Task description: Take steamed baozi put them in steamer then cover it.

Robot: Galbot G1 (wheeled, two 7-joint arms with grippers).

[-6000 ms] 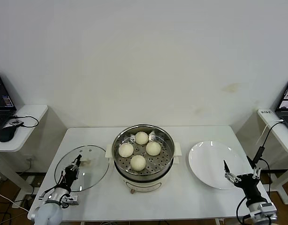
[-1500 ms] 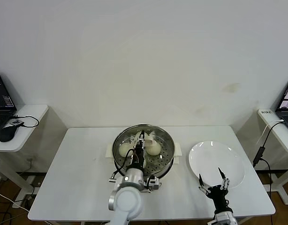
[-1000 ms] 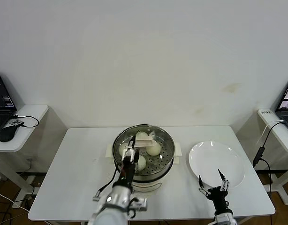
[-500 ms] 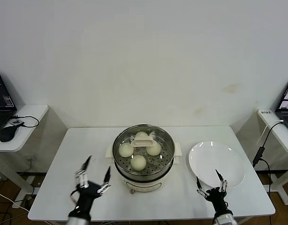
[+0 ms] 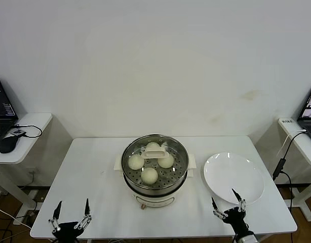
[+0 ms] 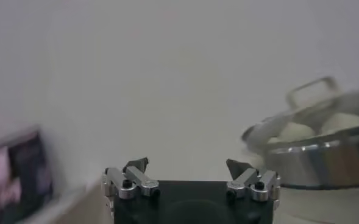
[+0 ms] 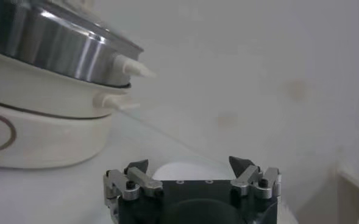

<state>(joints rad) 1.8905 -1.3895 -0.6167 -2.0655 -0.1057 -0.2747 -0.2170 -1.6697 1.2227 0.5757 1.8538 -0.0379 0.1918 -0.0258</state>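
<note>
You had the clear glass cover (image 5: 154,158) seated on the shiny steel steamer (image 5: 170,186); left claw (image 5: 71,219) and right claw (image 5: 227,206) were both spread, holding nothing.

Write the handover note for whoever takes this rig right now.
Left pincer: open, empty, low at the table's near-left edge.
Right pincer: open, empty, at the near-right edge below the white plate.
Four baozi sit on the perforated tray in the steamer, mid-table.
The glass cover rests on the steamer, handle up.
Done: buns loaded, cover on.
Left: nothing visible; check the cover sits evenly.
</note>
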